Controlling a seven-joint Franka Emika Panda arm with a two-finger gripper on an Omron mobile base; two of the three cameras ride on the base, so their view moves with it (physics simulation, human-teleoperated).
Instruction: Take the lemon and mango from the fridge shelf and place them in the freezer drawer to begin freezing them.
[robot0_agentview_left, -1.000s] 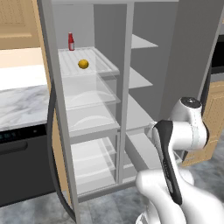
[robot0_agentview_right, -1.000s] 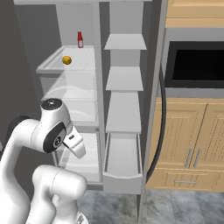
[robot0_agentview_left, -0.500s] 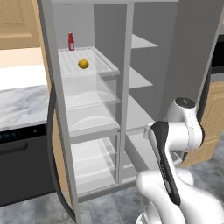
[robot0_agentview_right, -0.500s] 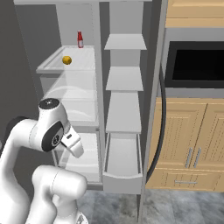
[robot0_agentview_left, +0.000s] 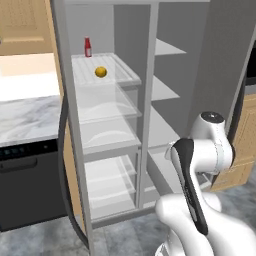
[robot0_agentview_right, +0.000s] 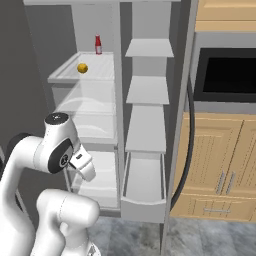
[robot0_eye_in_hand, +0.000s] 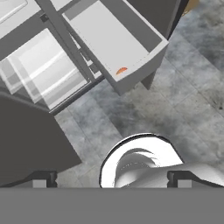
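Note:
The lemon (robot0_agentview_left: 101, 72) (robot0_agentview_right: 82, 67) lies on the ribbed pale fridge shelf (robot0_agentview_left: 120, 70) (robot0_agentview_right: 102, 70) high in the left compartment. The freezer drawer (robot0_agentview_right: 145, 206) (robot0_eye_in_hand: 144, 54) stands pulled out at the bottom right of the fridge. A sliver of orange, the mango (robot0_eye_in_hand: 121, 70), shows inside it against the front wall. My gripper (robot0_eye_in_hand: 111, 180) (robot0_agentview_right: 88, 172) hangs low in front of the fridge, left of the drawer and well below the lemon's shelf. It points down at the floor, open, with nothing between its fingertips (robot0_eye_in_hand: 41, 179).
A red bottle (robot0_agentview_left: 88, 47) (robot0_agentview_right: 98, 45) stands at the back of the lemon's shelf. Clear bins (robot0_agentview_left: 107, 132) sit below it and grey shelves (robot0_agentview_right: 148, 90) above the drawer. The open door edge (robot0_agentview_right: 187, 125), wooden cabinets (robot0_agentview_right: 220, 165) and a grey tiled floor (robot0_eye_in_hand: 183, 100) lie around.
The arm has shifted only slightly. The gripper stays open and nothing in the fridge has moved.

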